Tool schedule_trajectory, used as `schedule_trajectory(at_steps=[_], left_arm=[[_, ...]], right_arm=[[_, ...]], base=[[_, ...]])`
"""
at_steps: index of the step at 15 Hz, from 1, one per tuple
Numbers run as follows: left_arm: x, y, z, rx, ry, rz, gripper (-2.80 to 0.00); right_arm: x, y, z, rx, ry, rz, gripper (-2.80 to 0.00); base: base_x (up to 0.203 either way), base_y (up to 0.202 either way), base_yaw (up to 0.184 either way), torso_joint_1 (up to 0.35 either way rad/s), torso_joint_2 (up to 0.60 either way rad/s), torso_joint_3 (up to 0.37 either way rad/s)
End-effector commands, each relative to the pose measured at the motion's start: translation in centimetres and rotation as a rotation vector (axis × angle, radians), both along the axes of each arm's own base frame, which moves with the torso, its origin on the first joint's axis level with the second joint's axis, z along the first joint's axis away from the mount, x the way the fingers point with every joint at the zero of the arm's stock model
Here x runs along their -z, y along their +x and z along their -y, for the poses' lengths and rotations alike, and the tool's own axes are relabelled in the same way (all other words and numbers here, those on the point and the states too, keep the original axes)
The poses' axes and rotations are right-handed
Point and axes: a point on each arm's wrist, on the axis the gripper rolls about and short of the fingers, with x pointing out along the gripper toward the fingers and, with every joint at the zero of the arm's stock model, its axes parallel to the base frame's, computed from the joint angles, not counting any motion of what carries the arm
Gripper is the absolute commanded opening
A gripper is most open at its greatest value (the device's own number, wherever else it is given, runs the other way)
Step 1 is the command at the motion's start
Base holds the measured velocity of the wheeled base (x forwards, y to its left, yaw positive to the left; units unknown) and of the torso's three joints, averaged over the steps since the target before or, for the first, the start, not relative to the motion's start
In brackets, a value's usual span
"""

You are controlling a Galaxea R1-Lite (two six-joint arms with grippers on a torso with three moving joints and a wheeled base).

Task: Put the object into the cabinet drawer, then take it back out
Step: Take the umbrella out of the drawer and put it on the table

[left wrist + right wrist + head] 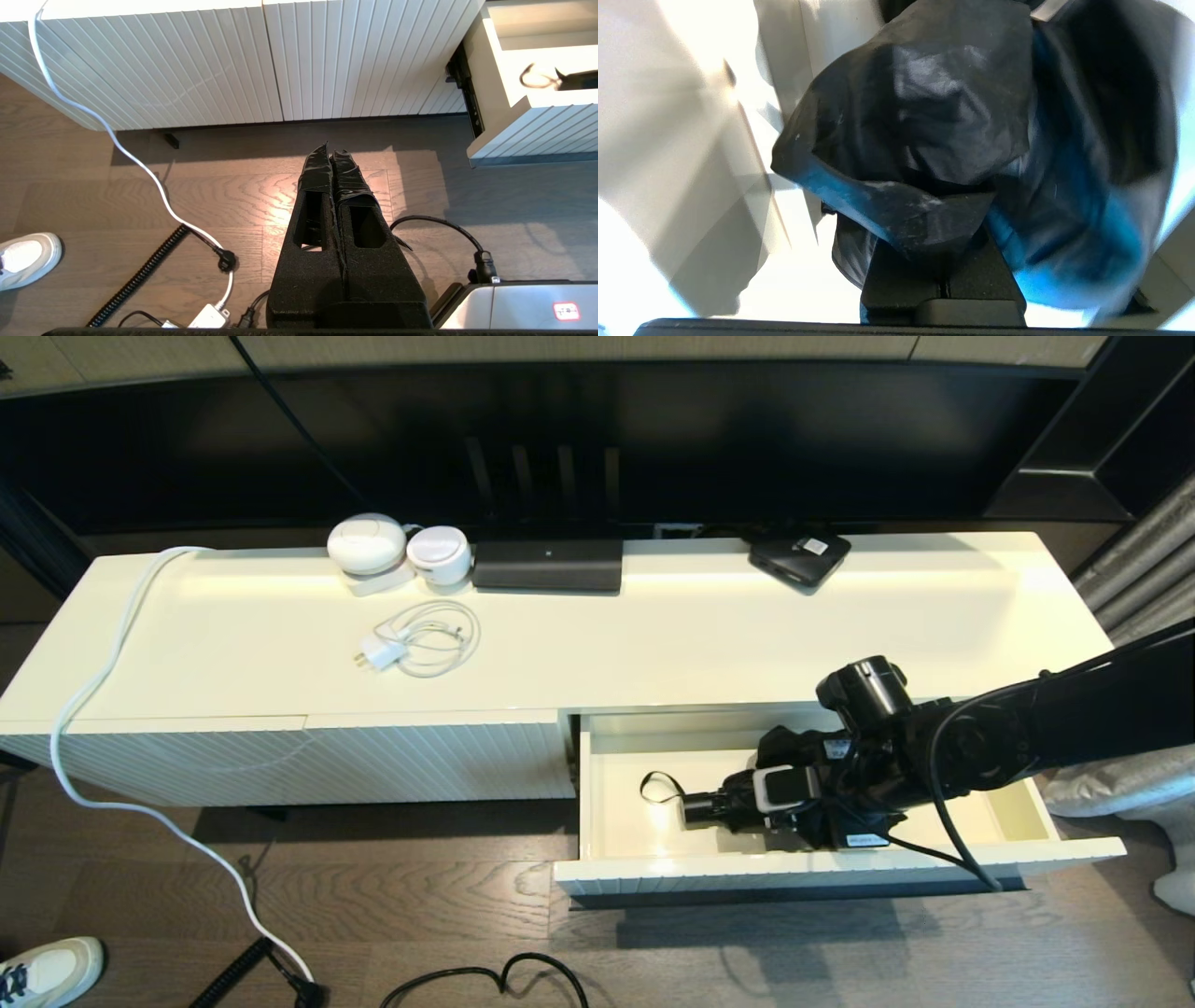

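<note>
One arm is at work, the right one, reaching from the head view's right side down into the pulled-out cabinet drawer point(644, 877); the right gripper point(794, 807) sits low inside it, over the middle of the black folding umbrella point(738, 798); the jaws are pressed together on the loose wrinkled fabric, and in the right wrist view the bunched black cloth point(934, 121) swells directly ahead of the closed fingers point(901, 275), covering their tips; the umbrella lies lengthwise on the smooth cream floor of the drawer, its short handle point(698, 807) pointing toward the drawer's left end and its thin wrist loop point(661, 788) lying just beyond the handle; the fabric body is under and behind the gripper, partly hidden by the wrist; whether the umbrella rests on the drawer floor or is raised off it cannot be told; the drawer's fluted front stands well out from the cabinet point(280, 756), whose other fluted panel is flush.

On the cabinet top, well apart from the drawer, lie a coiled white charger cable point(420, 639), two round white devices point(369, 546), a long black rectangular device point(548, 566) and a flat black box with a white label point(799, 556); the left gripper point(332, 161) hangs parked over the wooden floor point(233, 186) before the cabinet, its fingers shut together and holding nothing.
</note>
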Motion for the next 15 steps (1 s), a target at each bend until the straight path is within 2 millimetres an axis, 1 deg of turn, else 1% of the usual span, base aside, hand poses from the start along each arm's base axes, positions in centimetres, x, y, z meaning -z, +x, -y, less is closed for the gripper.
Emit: schedule_trajectory(at_steps=[1, 5, 11, 13, 15], left_arm=[[0.0, 0.0, 0.0, -0.001, 0.000, -0.003, -2.80], [0.0, 0.0, 0.0, 0.000, 0.000, -0.003, -2.80], [0.0, 0.0, 0.0, 0.000, 0.000, -0.003, -2.80], [0.0, 0.0, 0.0, 0.000, 0.000, -0.003, -2.80], [0.0, 0.0, 0.0, 0.000, 0.000, -0.003, -2.80]], right_arm=[[-1.5, -0.7, 0.2, -0.006, 0.007, 0.037, -2.80], [-4.1, -1.8, 0.3, -0.010, 0.023, 0.104, -2.80], [-6.7, -3.3, 0.3, -0.014, 0.036, 0.172, -2.80], [-8.4, -4.7, 0.4, -0.007, 0.030, 0.224, -2.80], [-9.0, -6.4, 0.5, -0.009, 0.021, 0.238, -2.80]], base=[[0.000, 0.000, 0.000, 0.000, 0.00, 0.000], [0.000, 0.000, 0.000, 0.000, 0.00, 0.000], [0.000, 0.000, 0.000, 0.000, 0.00, 0.000], [0.000, 0.000, 0.000, 0.000, 0.00, 0.000], [0.000, 0.000, 0.000, 0.000, 0.00, 0.000]])
